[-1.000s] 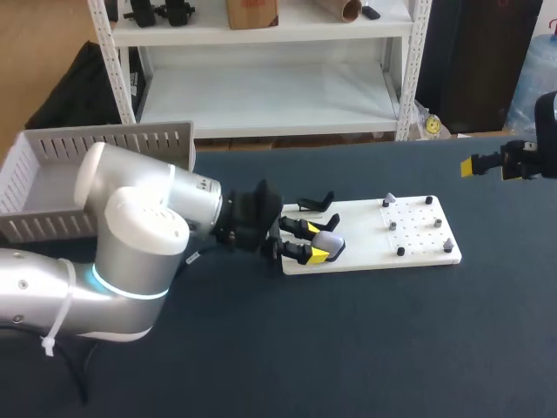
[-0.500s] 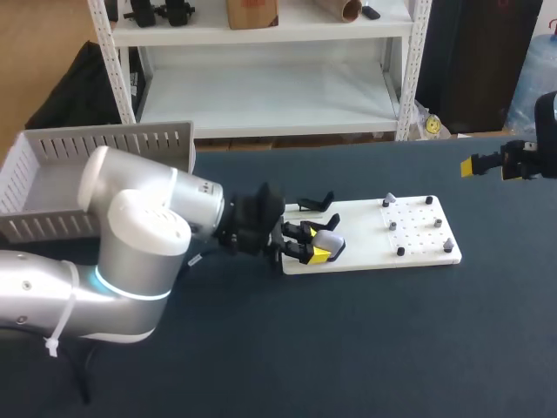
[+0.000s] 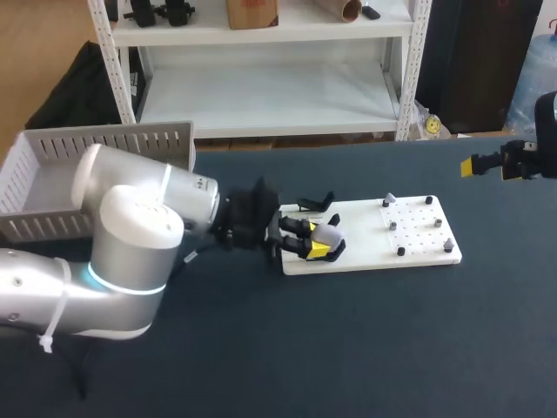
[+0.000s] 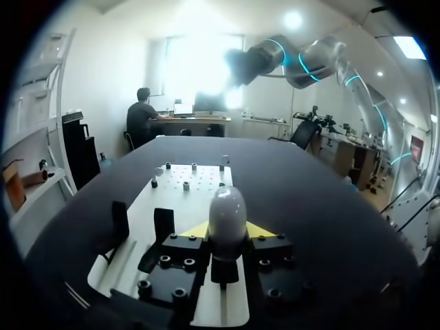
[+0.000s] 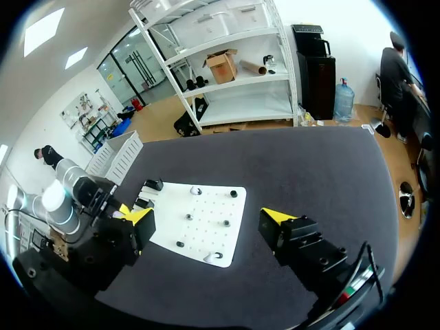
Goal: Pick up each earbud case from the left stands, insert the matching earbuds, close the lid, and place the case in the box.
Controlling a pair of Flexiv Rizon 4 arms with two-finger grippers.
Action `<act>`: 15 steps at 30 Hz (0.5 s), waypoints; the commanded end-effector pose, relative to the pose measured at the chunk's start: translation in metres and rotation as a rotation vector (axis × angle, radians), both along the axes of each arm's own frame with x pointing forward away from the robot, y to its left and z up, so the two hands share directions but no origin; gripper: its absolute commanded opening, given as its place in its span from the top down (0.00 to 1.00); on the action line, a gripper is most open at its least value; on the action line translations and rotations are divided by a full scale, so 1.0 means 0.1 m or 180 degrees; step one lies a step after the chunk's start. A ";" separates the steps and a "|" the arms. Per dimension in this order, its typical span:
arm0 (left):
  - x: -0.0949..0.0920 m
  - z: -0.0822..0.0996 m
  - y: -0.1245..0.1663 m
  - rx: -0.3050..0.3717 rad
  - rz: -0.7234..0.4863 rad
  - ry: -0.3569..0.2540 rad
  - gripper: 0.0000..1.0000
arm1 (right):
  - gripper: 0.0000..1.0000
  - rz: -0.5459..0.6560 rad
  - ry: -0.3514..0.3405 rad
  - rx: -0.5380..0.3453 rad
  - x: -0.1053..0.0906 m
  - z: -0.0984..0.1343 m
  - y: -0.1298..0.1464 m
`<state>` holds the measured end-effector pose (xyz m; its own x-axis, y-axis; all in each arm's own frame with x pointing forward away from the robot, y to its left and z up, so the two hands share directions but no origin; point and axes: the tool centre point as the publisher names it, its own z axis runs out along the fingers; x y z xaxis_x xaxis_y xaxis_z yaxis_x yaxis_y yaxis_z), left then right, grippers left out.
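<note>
Left claw (image 3: 316, 240) looks clamped on the first earbud case (image 4: 227, 213), just being lifted. Right claw (image 5: 207, 218) hangs open, far right. Earbuds, lid and box (image 3: 130, 144) all still to do.

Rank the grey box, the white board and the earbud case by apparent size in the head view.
1. grey box, even though partly hidden
2. white board
3. earbud case

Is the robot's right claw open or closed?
Open. The right gripper has its two yellow-tipped fingers far apart, with nothing held between them.
</note>
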<state>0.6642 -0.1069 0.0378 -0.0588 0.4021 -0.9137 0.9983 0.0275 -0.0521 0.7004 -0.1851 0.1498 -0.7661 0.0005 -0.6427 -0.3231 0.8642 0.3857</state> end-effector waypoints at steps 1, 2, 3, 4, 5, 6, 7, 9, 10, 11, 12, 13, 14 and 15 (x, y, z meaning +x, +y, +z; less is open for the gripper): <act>-0.12 0.26 0.07 -0.0010 0.0100 -0.0063 1.00 | 0.00 0.0005 0.0001 0.0002 0.00 0.00 -0.01; -0.13 0.32 0.06 -0.0031 0.0140 -0.0083 1.00 | 0.00 0.0005 0.0001 0.0002 0.00 0.00 -0.01; -0.14 0.39 0.07 -0.0067 0.0197 -0.0095 1.00 | 0.00 0.0005 0.0001 0.0002 0.00 0.00 -0.01; -0.14 0.44 0.06 -0.0090 0.0220 -0.0108 1.00 | 0.00 0.0005 0.0001 0.0002 0.00 0.00 -0.01; -0.14 0.50 0.06 -0.0079 0.0286 -0.0127 1.00 | 0.00 0.0005 0.0001 0.0002 0.00 0.00 -0.01; -0.15 0.56 0.05 -0.0073 0.0319 -0.0178 1.00 | 0.00 0.0005 0.0001 0.0002 0.00 0.00 -0.01; -0.14 0.61 0.04 -0.0061 0.0345 -0.0209 1.00 | 0.00 0.0005 0.0001 0.0002 0.00 0.00 -0.01; -0.12 0.70 0.00 0.0000 0.0380 -0.0273 1.00 | 0.00 0.0005 0.0001 0.0002 0.00 0.00 -0.01; -0.09 0.73 -0.01 0.0020 0.0399 -0.0277 1.00 | 0.00 0.0005 0.0001 0.0002 0.00 0.00 -0.01; -0.06 0.75 -0.03 0.0022 0.0400 -0.0273 1.00 | 0.00 0.0005 0.0001 0.0002 0.00 0.00 -0.01; -0.03 0.76 -0.05 -0.0023 0.0402 -0.0306 1.00 | 0.00 0.0005 0.0001 0.0002 0.00 0.00 -0.01; 0.00 0.77 -0.08 -0.0022 0.0402 -0.0318 1.00 | 0.00 0.0005 0.0001 0.0002 0.00 0.00 -0.01; 0.03 0.77 -0.10 -0.0012 0.0410 -0.0328 1.00 | 0.00 0.0005 0.0001 0.0002 0.00 0.00 -0.01; 0.07 0.76 -0.12 -0.0023 0.0413 -0.0339 1.00 | 0.00 0.0024 0.0002 0.0008 -0.03 -0.01 0.08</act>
